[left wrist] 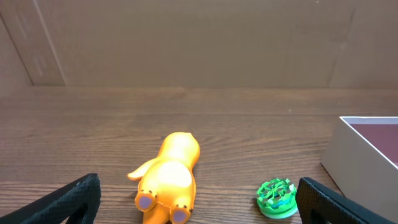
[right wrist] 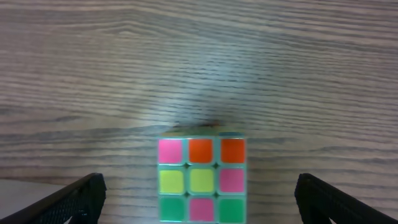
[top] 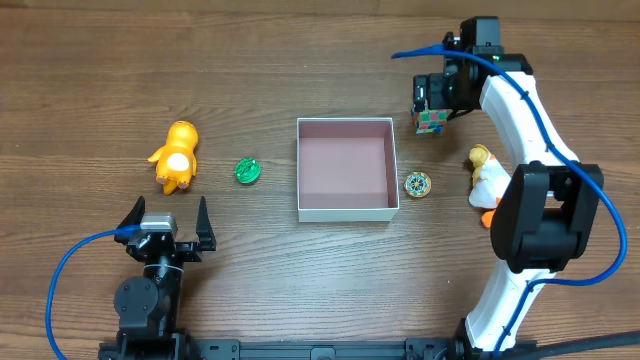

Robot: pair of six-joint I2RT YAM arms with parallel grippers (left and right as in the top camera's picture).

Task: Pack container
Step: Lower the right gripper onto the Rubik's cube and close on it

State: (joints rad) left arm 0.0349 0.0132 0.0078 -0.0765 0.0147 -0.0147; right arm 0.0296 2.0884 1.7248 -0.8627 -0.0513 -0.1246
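Squarely in the middle of the wooden counter [top: 300, 290] sits the container [top: 345, 210], a shallow square box with thin white walls. Its dull pink floor shows whole from above, and every toy lies outside it.

Just beside its right wall, toward the near corner, lies a small gold-and-teal disc [top: 418, 184], parted from the wall by a thin gap. Past the far right corner stands a colour cube [top: 432, 122]; the right wrist view shows pink, orange, yellow and green squares on its upper face. The right pincer [top: 437, 100] hangs over that cube with its fingers spread wide, one on each side and neither touching it. Farther right, a white toy bird [top: 485, 175] with a yellow head lies close against the right arm, which hides part of it.

Left of the container, a green disc [top: 247, 171] lies near the left wall, and an orange toy animal [top: 176, 156] lies flat beyond it, farther left.

The left pincer [top: 169, 215] sits at the near left of the counter, spread wide and holding nothing. It faces the far side, with the orange toy and the green disc in front of it, and the container's white corner shows at the right edge of its wrist view.
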